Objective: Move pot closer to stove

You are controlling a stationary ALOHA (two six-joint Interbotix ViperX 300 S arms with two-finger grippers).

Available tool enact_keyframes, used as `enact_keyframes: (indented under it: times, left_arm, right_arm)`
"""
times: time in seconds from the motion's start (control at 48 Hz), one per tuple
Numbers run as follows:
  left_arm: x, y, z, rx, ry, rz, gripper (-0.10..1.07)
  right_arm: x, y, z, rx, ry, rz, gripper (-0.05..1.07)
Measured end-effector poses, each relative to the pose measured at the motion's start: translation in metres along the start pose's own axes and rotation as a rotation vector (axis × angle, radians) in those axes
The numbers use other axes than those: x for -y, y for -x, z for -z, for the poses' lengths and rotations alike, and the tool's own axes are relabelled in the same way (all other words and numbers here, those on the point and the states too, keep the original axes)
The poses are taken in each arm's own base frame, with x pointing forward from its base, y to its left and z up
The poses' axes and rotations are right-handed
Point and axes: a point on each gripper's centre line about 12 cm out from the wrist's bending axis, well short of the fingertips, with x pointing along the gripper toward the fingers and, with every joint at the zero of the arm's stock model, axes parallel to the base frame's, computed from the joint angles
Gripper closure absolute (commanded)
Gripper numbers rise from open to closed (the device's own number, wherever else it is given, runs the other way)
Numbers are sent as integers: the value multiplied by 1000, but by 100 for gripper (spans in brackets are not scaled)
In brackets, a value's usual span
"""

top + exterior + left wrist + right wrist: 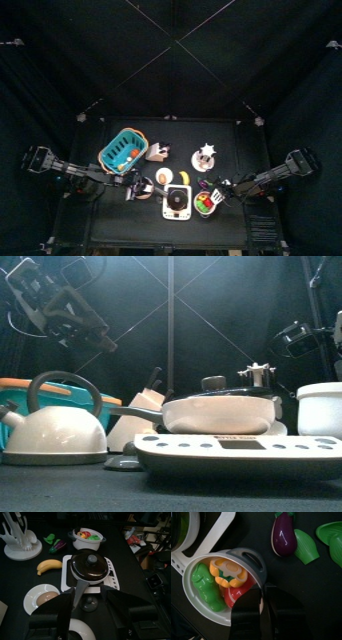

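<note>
Right gripper (261,604) pinching pot (218,587) rim, jaws nearly together on near wall, green and red veg inside. Pot sits just beside stove (177,203), toward front right corner of surface (134,228). Keep pinch firm, slide low, stop short of stove's pan handle. Left gripper (85,609) spread wide, hanging beside stove, not helping.

Dim, curtained scene; the front view looks perhaps slightly soft.
</note>
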Motion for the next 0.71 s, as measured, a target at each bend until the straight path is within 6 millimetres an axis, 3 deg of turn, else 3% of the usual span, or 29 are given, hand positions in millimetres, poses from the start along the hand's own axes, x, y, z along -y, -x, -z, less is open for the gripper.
enact_keyframes:
  times: [0.312, 0.708]
  left_arm:
    - [-1, 0, 1, -3, -1, -2, 15]
    - [0, 0, 1, -3, -1, -2, 15]
  right_arm:
    - [-4, -7, -1, -11, 7, 27, 69]
    - [-3, -8, -5, -2, -4, 32, 32]
